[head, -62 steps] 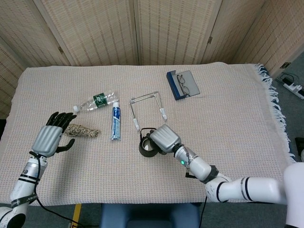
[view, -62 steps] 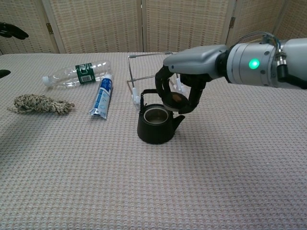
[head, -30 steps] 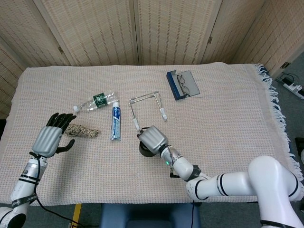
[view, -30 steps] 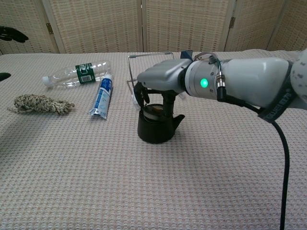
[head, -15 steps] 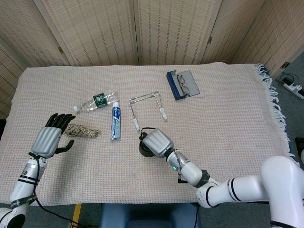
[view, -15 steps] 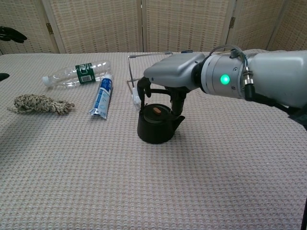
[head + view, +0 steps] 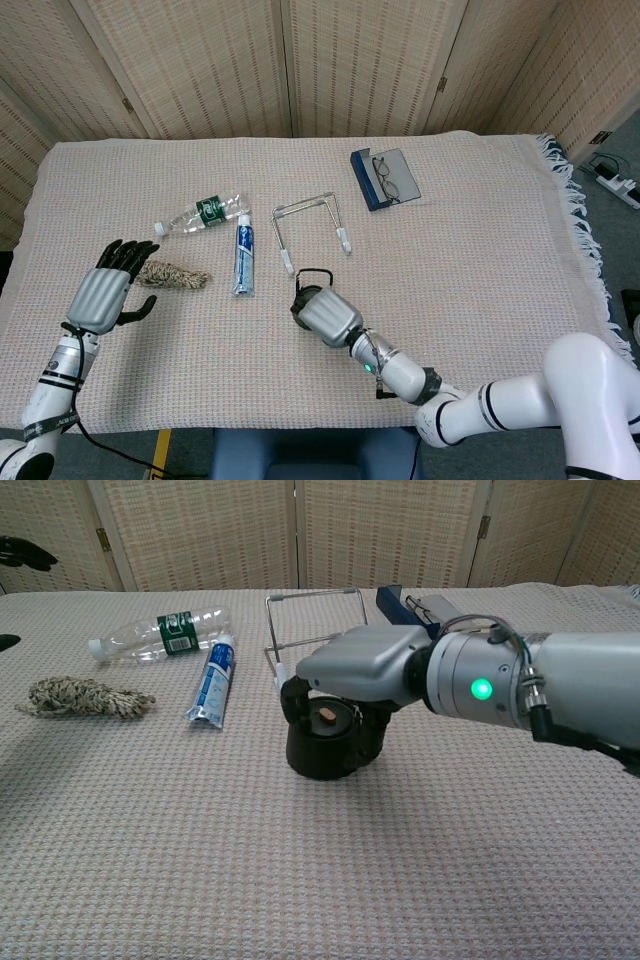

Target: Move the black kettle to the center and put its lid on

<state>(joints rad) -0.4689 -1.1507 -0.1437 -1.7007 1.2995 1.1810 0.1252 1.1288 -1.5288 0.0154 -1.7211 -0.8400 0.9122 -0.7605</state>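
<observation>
My right hand [image 7: 345, 685] sits low over the black kettle [image 7: 322, 748], palm down, fingers curled round the top of the pot; the lid [image 7: 326, 717] w/ its small brown knob shows under the palm and looks seated on the opening. Can't tell from either view whether the fingers actually pinch the lid or just rest against kettle body and handle, so grip state is unclear to me. In head view the hand [image 7: 325, 314] covers nearly all of the kettle, the wire handle peeks out behind and a bit of lid and body at the hand's left. Kettle stands upright roughly mid-table, just in front of the wire rack [image 7: 310, 228], w/ the toothpaste tube [image 7: 243, 255] near on its left. Main risk imo: if a finger is hooked under the handle or lid rim when I pull away, the lid pops off or the kettle tips or drags on the woven cloth [image 7: 300, 880]. Also the lid may be sitting cocked, hard to judge w/ the palm in the way. Left hand [image 7: 102, 291] hangs spread, holding nothing, at the far left by the rope bundle [image 7: 170, 273], well apart from all this. Water bottle [image 7: 203, 212] and glasses case [image 7: 385, 178] lie further back.
</observation>
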